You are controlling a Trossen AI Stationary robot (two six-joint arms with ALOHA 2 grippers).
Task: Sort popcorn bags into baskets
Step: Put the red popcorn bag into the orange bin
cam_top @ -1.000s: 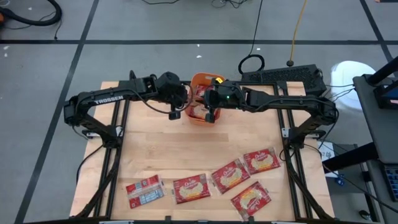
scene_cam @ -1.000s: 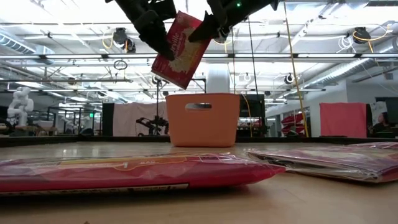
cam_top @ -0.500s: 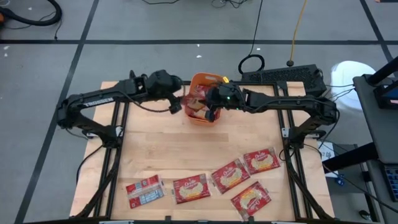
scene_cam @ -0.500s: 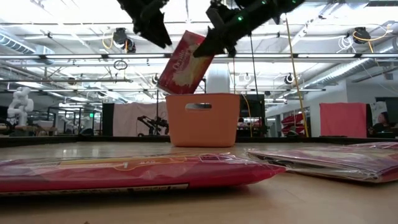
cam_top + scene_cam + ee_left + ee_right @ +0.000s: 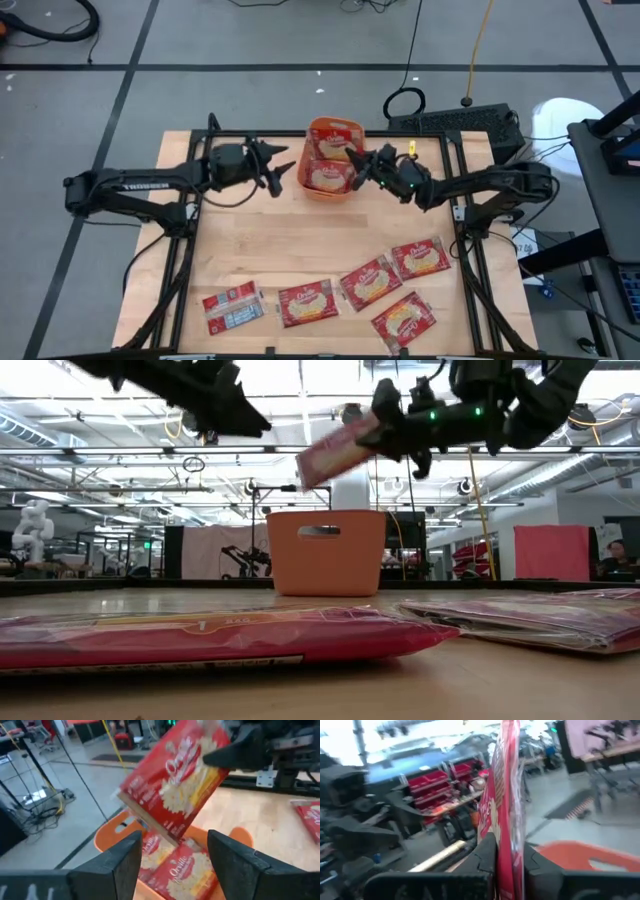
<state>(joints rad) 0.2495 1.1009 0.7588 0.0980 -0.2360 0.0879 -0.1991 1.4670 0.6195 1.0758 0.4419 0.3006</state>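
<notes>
The orange basket (image 5: 335,125) stands at the table's far middle with popcorn bags (image 5: 175,867) lying inside it. Just above it hangs one red popcorn bag (image 5: 335,452), cream label showing, with my right gripper (image 5: 353,161) shut on it from the basket's right side. My left gripper (image 5: 283,170) stands open to the left of the basket, apart from the bag, with nothing between its fingers (image 5: 120,865). Several more popcorn bags (image 5: 370,281) lie flat near the table's front edge. My right gripper pinches the bag's end nearest the table's right side (image 5: 506,837) between its two fingers (image 5: 487,856), one on each flat face. The fingers come roughly level from the table's right. The bag is lifted clear over the basket, slanting, with its free end (image 5: 303,470) lower toward the left.
A lone bag (image 5: 231,306) lies at the front left and a row of others (image 5: 306,302) runs to the front right (image 5: 403,321). Bare wood lies between these and the basket. A keyboard (image 5: 455,122) sits beyond the table's far right corner.
My left gripper has let go of the bag and opened. My right gripper has kept the bag, sunk and rolled. The bag has tipped from a steep slant held by both grippers to a flatter one over the basket.
</notes>
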